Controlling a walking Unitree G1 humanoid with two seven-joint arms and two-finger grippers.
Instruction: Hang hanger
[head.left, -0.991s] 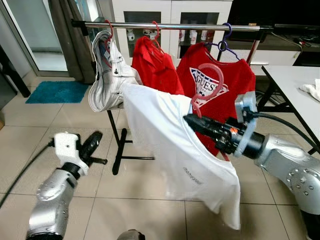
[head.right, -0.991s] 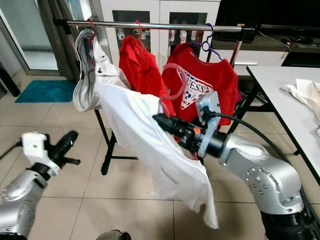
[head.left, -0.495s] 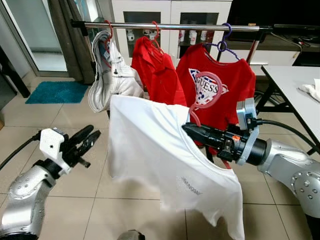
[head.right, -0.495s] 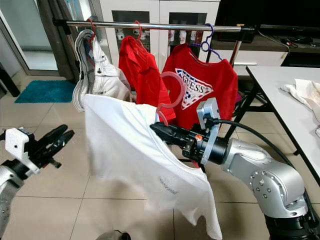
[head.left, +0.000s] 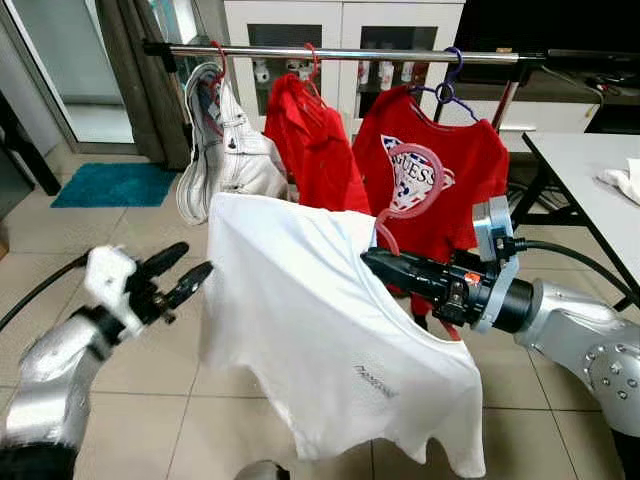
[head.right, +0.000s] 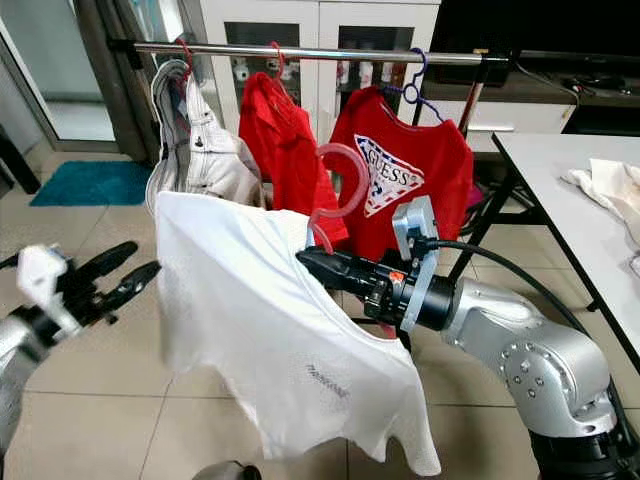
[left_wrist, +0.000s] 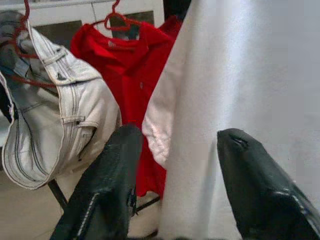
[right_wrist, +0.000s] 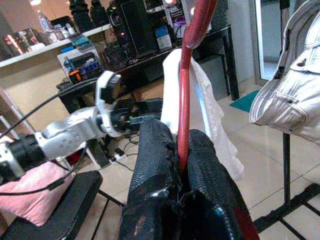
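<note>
A pink-red hanger carries a white T-shirt. My right gripper is shut on the hanger's stem below the hook, in front of the clothes rail and lower than it. The hook hangs free in front of a red GUESS shirt. The white shirt hangs with its neckline at my right fingers and hides the hanger's shoulders. My left gripper is open beside the shirt's left edge; in the left wrist view its fingers flank that edge without closing on it.
The rail holds white jeans on a red hanger, a red shirt and the GUESS shirt on a purple hanger. A white table with a cloth stands at right. A blue mat lies far left.
The white shirt has swung off the jeans and hangs lower and nearer me. My left gripper rose and turned. My right gripper kept its grip.
</note>
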